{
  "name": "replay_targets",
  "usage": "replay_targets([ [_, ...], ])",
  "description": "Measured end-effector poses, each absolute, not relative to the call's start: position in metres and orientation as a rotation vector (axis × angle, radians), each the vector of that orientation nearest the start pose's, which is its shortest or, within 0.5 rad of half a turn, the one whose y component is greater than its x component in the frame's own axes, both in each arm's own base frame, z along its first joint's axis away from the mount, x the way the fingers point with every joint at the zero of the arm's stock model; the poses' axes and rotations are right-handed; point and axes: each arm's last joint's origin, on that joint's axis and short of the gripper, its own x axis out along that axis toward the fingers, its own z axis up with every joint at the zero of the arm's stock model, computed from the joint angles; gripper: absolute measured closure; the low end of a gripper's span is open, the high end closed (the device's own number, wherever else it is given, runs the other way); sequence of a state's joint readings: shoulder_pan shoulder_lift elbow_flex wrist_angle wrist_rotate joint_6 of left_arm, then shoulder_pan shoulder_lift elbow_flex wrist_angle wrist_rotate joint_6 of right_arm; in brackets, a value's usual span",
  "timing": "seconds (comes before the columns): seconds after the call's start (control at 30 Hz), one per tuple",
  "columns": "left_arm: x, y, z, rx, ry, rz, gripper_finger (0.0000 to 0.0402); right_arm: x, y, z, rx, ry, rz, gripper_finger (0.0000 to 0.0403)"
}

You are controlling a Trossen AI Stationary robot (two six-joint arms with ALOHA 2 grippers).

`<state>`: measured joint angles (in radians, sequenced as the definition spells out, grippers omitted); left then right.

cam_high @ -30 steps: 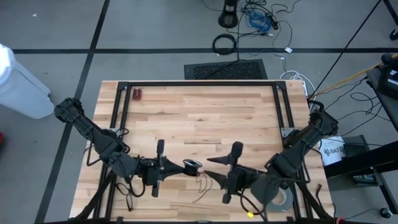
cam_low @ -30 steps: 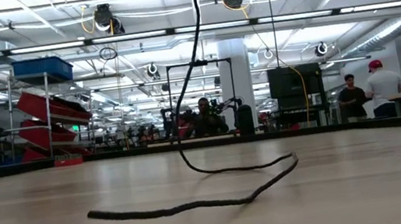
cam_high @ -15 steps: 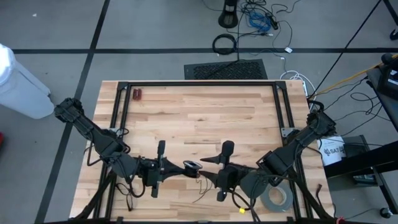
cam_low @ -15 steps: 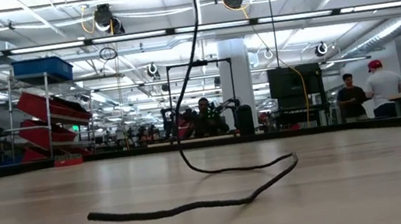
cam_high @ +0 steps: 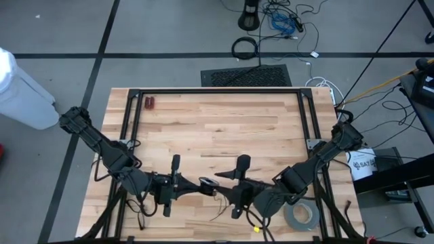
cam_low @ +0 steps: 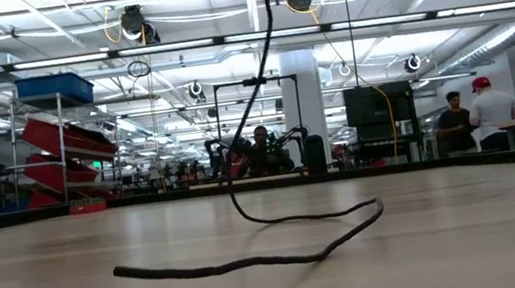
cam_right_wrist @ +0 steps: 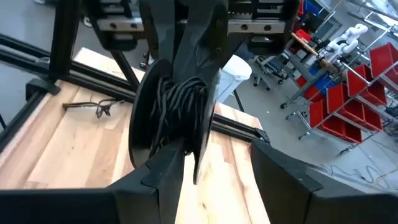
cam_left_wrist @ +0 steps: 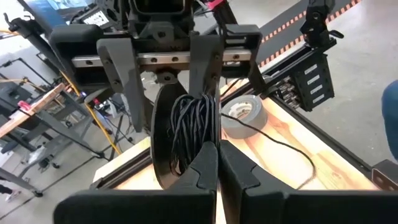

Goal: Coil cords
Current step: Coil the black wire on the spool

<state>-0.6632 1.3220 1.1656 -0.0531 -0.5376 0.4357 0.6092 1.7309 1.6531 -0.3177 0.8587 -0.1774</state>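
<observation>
High view is showing the left gripper [cam_high: 203,184] pinching together on the spool's disc with the wound cord [cam_left_wrist: 189,127], while the right gripper [cam_high: 222,181], fingers apart, is facing it; winding looks partly done, and the right gripper closing on the spool to take it over from the left comes next.

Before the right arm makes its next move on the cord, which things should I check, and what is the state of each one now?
1. Left gripper jaws shut on the cord bundle: ok.
2. Right gripper jaws open, one on each side of the bundle: ok.
3. Right jaws free of the bundle: cannot tell.
4. All cord wound up: not ok; a loose strand lies on the table.
5. Grey tape roll apart from the bundle: ok.
</observation>
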Motion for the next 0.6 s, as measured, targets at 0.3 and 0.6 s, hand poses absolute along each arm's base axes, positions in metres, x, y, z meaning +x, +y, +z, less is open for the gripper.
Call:
replay_targets([
  [0.3, 0.2432, -0.1703, 0.3601, 0.548, 0.157, -0.156, 0.04, 0.3361, 0.2047, 0.3691, -0.471, 0.326, -0.215, 0.0319],
  [0.6, 0.2428, -0.1704, 0.3603, 0.529, 0.158, -0.155, 0.04, 0.3372, 0.2043, 0.3692, -0.476, 0.326, -0.184, 0.0399],
])
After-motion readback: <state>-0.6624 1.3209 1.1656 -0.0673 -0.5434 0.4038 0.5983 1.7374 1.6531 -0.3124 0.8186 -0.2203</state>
